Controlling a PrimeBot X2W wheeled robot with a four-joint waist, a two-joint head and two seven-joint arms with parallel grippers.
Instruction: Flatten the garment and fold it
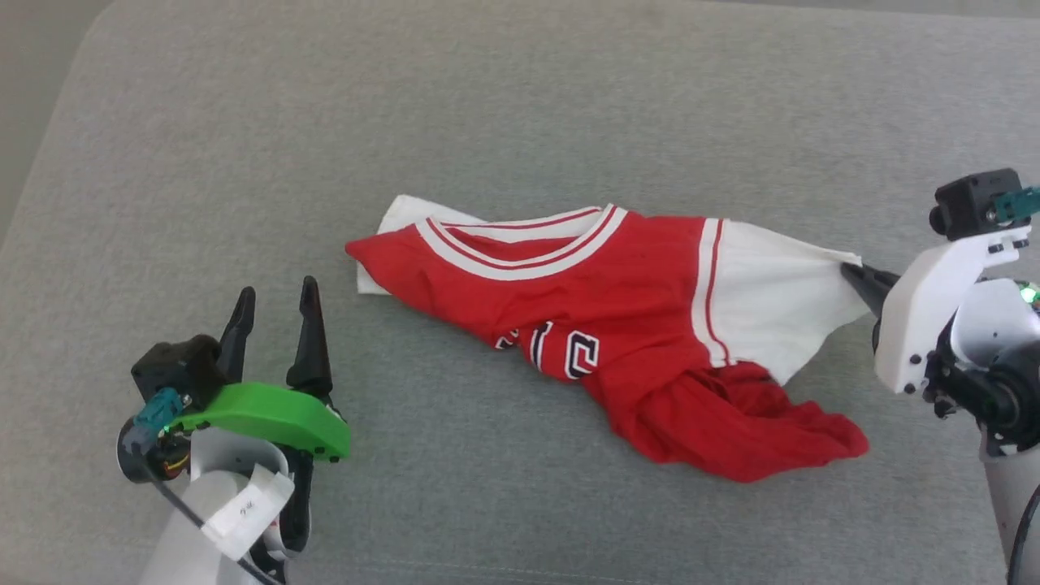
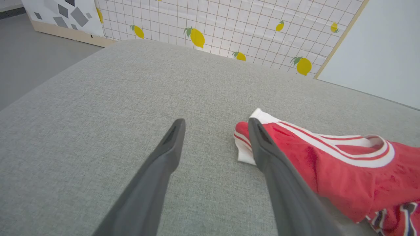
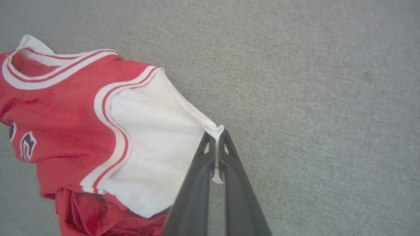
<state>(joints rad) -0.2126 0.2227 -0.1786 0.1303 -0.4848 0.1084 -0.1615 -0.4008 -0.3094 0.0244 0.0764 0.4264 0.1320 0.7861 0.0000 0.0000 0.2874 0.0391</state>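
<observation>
The red garment (image 1: 617,325) with white panels, striped trim and dark lettering lies crumpled across the middle of the grey surface, its lower part bunched at the front right. My right gripper (image 1: 853,272) is shut on the edge of the white sleeve panel (image 3: 157,147), pulling it taut toward the right; the pinched cloth shows between the fingertips of that gripper (image 3: 216,137). My left gripper (image 1: 276,301) stands open at the lower left, a short way left of the garment's left tip (image 2: 242,129), with nothing between its fingers (image 2: 170,144).
The garment rests on a wide grey upholstered surface (image 1: 520,122) with rounded corners. Beyond its far edge stand a lemon-patterned grid panel (image 2: 229,26) and a plain pale wall (image 2: 384,46). Grey floor (image 2: 29,55) lies to the far left.
</observation>
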